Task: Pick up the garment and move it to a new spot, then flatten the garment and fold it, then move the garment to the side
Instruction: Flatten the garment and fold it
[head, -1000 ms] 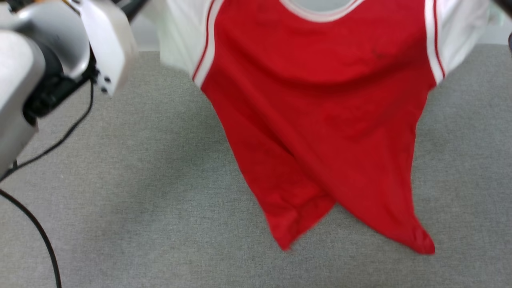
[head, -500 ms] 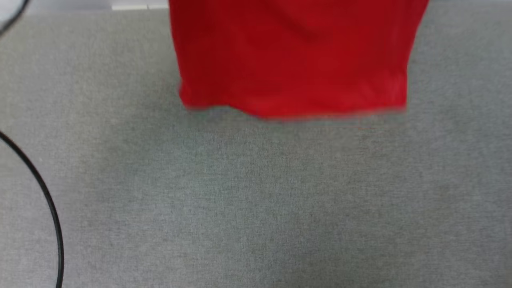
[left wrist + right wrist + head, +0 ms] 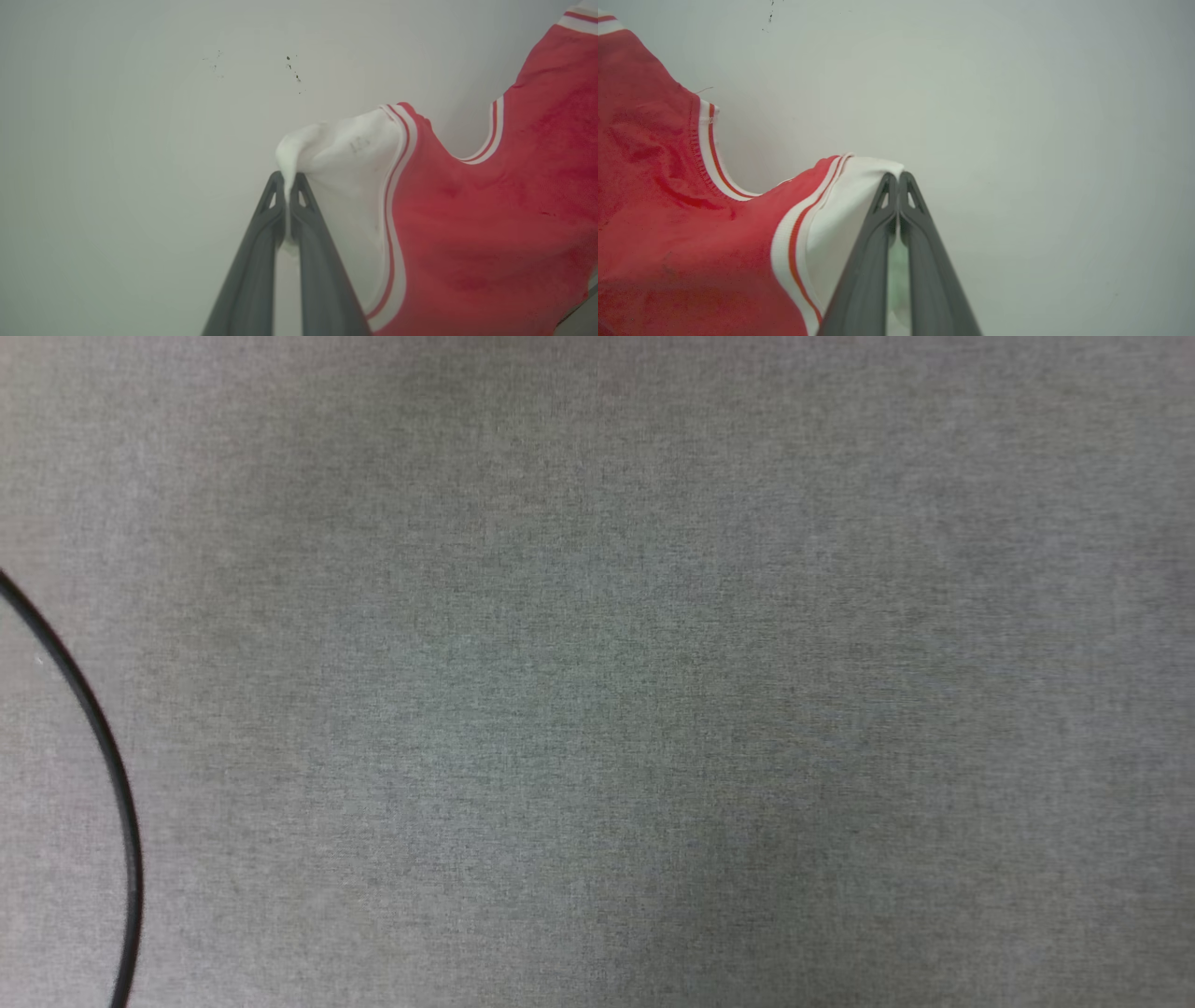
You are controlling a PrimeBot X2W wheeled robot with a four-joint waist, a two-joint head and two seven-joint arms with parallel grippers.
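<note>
Right now we hold the garment [image 3: 467,224] aloft, stretched between our left fingers [image 3: 261,242] and right fingers [image 3: 873,261], each pair pinching a thin fold of white sleeve [image 3: 345,154], so a jerk could pull a sleeve free and drop one side.

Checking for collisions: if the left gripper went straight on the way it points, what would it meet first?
Beyond the garment, pinched by its sleeve in the left gripper, the line leads to a pale surface with dark specks. Nothing else seems in between, though its distance is unclear.
</note>
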